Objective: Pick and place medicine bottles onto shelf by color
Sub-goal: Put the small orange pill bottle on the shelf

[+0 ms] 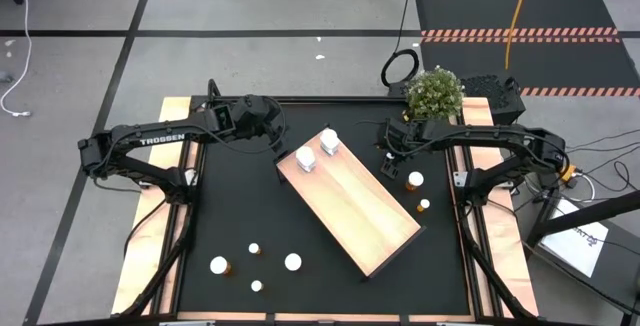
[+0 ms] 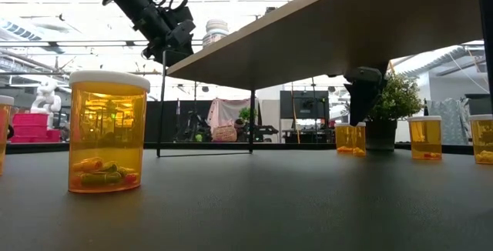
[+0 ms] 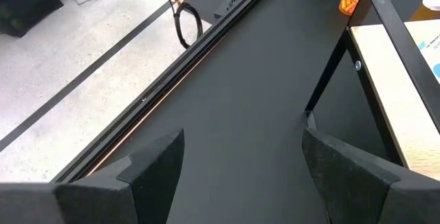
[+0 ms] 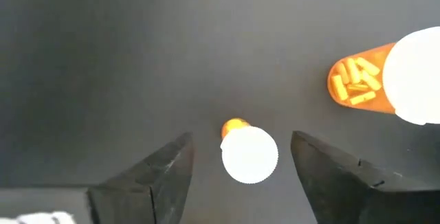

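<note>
The shelf [image 1: 350, 206], a pale wood board, lies slantwise mid-table; the low view shows it raised on thin legs. Two white bottles [image 1: 317, 152] stand on its far-left end. My right gripper [image 4: 240, 143] is open and points down by the shelf's far-right side. Its fingers are above and to the left of a white-capped orange bottle [image 4: 249, 154] without touching it. A second orange bottle [image 4: 385, 80] stands close by. My left gripper [image 3: 240, 162] is open above the black mat, just left of the shelf's far-left corner [image 3: 385, 59], holding nothing.
Two orange bottles [image 1: 414, 179] [image 1: 424, 205] stand right of the shelf. Several more [image 1: 254, 262] are scattered on the mat near the left front, one large in the low view [image 2: 106, 132]. A potted plant [image 1: 434, 91] sits at the far edge behind the right arm.
</note>
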Robot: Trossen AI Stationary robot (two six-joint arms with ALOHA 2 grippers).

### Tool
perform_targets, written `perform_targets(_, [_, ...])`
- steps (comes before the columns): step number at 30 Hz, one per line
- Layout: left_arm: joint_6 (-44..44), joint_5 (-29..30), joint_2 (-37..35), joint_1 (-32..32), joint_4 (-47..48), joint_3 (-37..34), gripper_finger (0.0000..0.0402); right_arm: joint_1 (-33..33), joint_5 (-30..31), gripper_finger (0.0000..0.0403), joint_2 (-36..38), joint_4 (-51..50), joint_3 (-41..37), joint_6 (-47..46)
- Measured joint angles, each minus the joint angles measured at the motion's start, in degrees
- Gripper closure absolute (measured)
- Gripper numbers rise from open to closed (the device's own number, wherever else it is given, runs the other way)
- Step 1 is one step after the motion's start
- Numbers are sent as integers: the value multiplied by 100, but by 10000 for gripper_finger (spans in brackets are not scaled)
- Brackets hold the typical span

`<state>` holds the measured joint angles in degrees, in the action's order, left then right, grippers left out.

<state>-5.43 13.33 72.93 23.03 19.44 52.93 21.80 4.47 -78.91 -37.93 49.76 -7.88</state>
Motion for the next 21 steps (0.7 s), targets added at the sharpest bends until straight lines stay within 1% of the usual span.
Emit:
perform_targets(5, [42, 3, 2, -35, 0, 0, 105, 0, 15, 178, 0, 14, 0, 61])
perform_targets(21, [86, 5, 2, -105, 0, 2, 105, 233, 4, 179, -85, 79, -4, 149])
